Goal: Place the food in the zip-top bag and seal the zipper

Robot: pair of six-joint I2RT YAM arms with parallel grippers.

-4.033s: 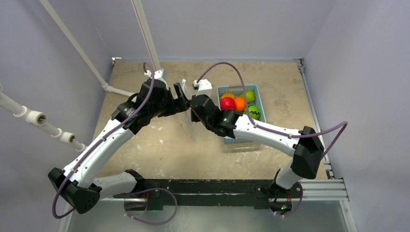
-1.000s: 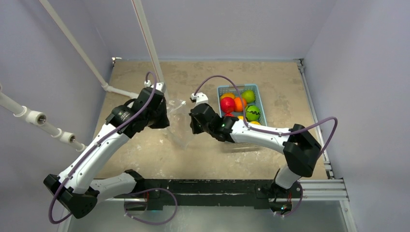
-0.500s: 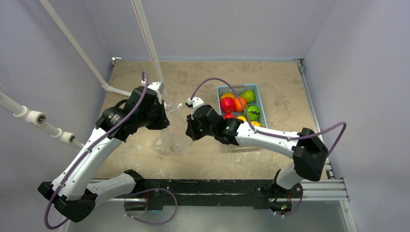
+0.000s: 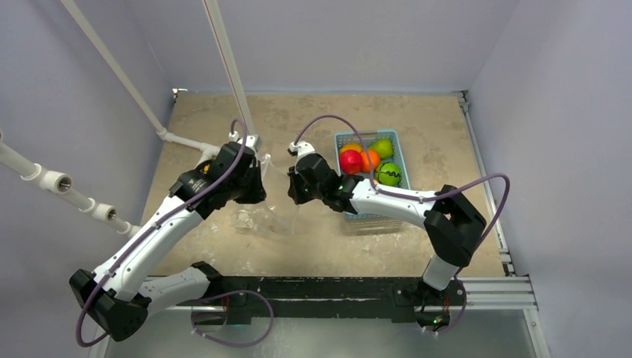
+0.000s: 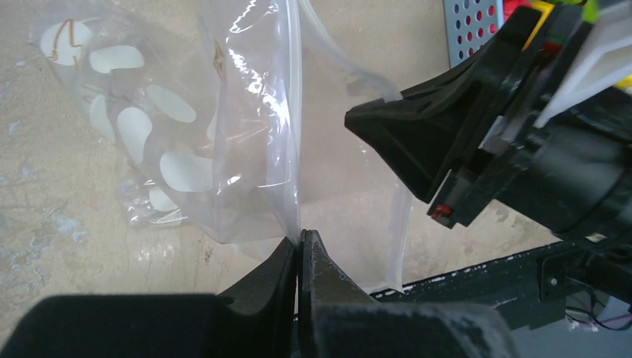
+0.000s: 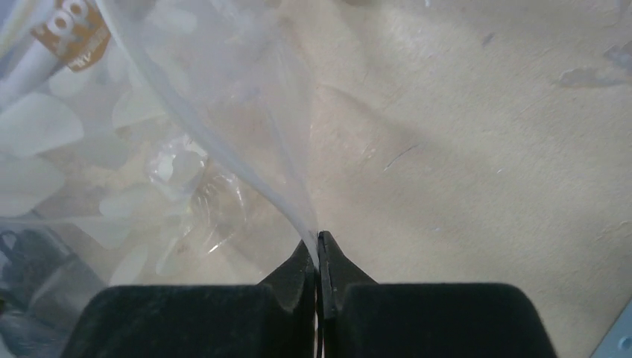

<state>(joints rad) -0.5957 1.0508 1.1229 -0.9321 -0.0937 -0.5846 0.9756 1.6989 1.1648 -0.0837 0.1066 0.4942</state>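
The zip-top bag (image 4: 262, 215), clear with white dots, hangs between my two grippers, its lower part crumpled on the table. My left gripper (image 4: 258, 181) is shut on one edge of the bag's mouth (image 5: 299, 237). My right gripper (image 4: 293, 186) is shut on the opposite edge, pinching the pale zipper (image 6: 246, 175) strip at its fingertips (image 6: 318, 240). The mouth is pulled apart between them. The food (image 4: 367, 161), red, orange and green toy fruits, lies in the light-blue basket (image 4: 403, 156), right of the right gripper. No fruit shows inside the bag (image 5: 171, 127).
The basket stands at the back right, close behind the right forearm. White pipes (image 4: 223, 52) run down to the table at the back left. A black rail (image 4: 313, 287) lines the table's near edge. Pale lavender walls close in both sides.
Four seconds ago the grippers met close together further back. They have since drawn apart and come nearer, and the bag now hangs open between them with its bottom on the table.
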